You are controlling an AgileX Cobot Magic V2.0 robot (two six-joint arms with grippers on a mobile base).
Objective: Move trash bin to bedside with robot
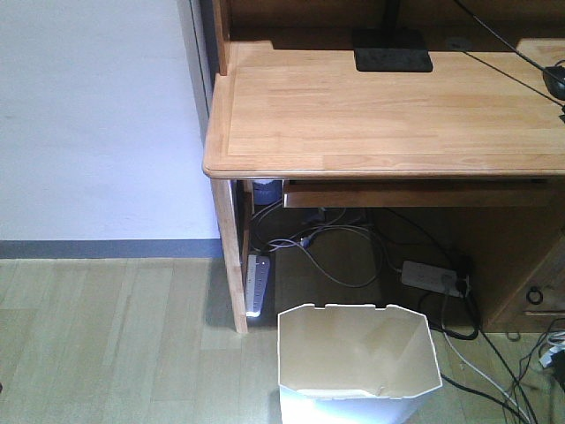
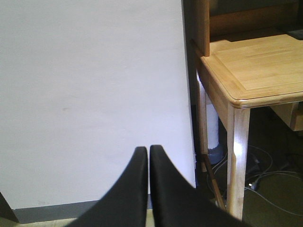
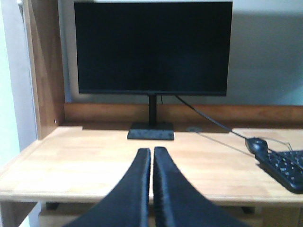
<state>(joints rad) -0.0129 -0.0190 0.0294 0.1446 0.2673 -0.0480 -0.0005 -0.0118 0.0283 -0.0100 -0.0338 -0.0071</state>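
Nearest me, the white plastic trash bin (image 1: 353, 346) with a notched rim stands empty on the pale plank floor (image 1: 106, 336) before the light wooden desk (image 1: 380, 106), likely light, stiff and slick, best pinched at its rim, while my left pincer (image 2: 148, 147) and right pincer (image 3: 152, 149) are clenched on nothing.

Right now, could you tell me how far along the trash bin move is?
Nothing looks done: the trash bin stands by the wooden desk, with no bed in view. Nothing is in hand: the left gripper and right gripper are shut, empty. Gripping the bin and carrying it bedside remain.
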